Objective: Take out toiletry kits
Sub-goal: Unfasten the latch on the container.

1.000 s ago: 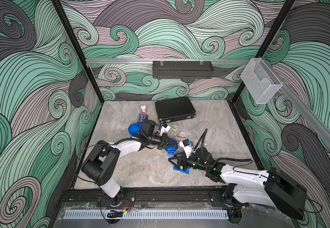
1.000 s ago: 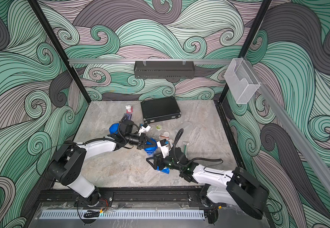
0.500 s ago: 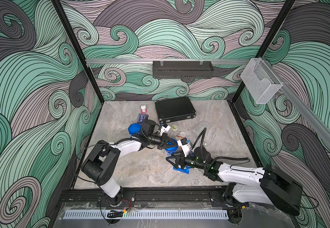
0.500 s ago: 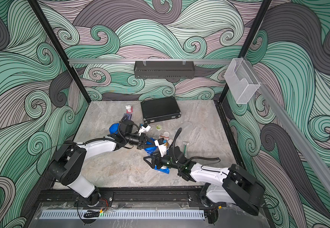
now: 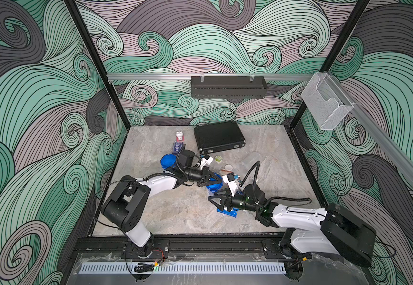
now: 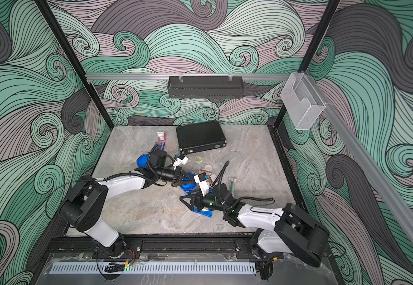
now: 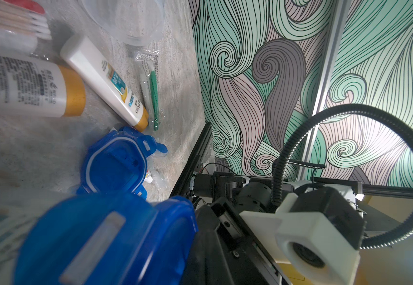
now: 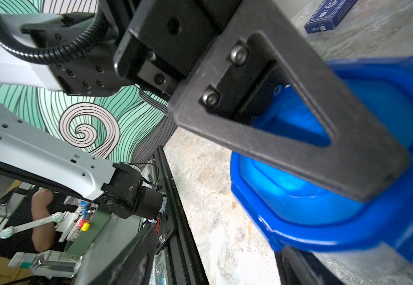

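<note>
Right pincer (image 5: 214, 201) has edged leftward; blue lid (image 5: 227, 212) lies under it.

The blurred, edge-cropped blue lid (image 7: 101, 241) seemingly hides the fingertips of the left hand (image 5: 211, 179).

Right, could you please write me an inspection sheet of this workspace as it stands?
Surface: grey marbled tabletop, items clustered mid-table.
Job's things: round blue clip-tab lid beside the left arm; gold-capped white bottle, white tube, wrapped green razor and clear plastic tumbler lying loose.
Clutter: black ribbed briefcase, shut; dark-blue card box.
Grippers: left gripper shut, against a second blue lid; right gripper above a third blue lid, open.
Cables: black corrugated hose loops above the right wrist.
Surroundings: black slotted shelf and white mesh wall bin on the rails.
</note>
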### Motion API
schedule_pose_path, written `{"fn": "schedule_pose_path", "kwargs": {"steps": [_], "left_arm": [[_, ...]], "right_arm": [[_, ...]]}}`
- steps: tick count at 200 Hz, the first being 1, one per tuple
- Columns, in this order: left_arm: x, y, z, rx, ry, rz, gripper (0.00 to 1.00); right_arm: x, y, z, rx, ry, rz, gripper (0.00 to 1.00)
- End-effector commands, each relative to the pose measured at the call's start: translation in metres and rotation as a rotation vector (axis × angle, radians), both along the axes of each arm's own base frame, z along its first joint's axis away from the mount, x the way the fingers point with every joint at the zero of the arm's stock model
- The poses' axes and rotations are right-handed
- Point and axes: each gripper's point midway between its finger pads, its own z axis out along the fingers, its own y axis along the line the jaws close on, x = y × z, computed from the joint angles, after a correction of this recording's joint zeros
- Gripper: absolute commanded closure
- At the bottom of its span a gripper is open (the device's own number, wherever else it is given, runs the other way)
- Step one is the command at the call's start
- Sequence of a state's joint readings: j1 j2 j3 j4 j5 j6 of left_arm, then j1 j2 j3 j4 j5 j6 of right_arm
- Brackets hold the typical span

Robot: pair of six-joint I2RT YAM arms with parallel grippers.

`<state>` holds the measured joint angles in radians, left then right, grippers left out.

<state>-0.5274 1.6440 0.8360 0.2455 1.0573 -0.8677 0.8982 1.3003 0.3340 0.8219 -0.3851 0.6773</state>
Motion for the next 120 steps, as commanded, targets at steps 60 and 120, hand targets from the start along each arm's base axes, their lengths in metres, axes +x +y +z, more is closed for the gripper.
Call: {"fn": "schedule_pose_path", "kwargs": {"steps": [60,120], "left_arm": [[-0.0194,0.0257,-0.1027,0.280,0.166,0.082,1.00],[-0.0182,0.0241,-0.0993,0.275,0.162,0.080,1.00]], "right_arm": [[-0.0167,0.0113,0.0861,0.270,-0.162,0.125,0.28],[-0.0164,0.0155,0.0782,0.231,-0.123,0.153,0.28]]}}
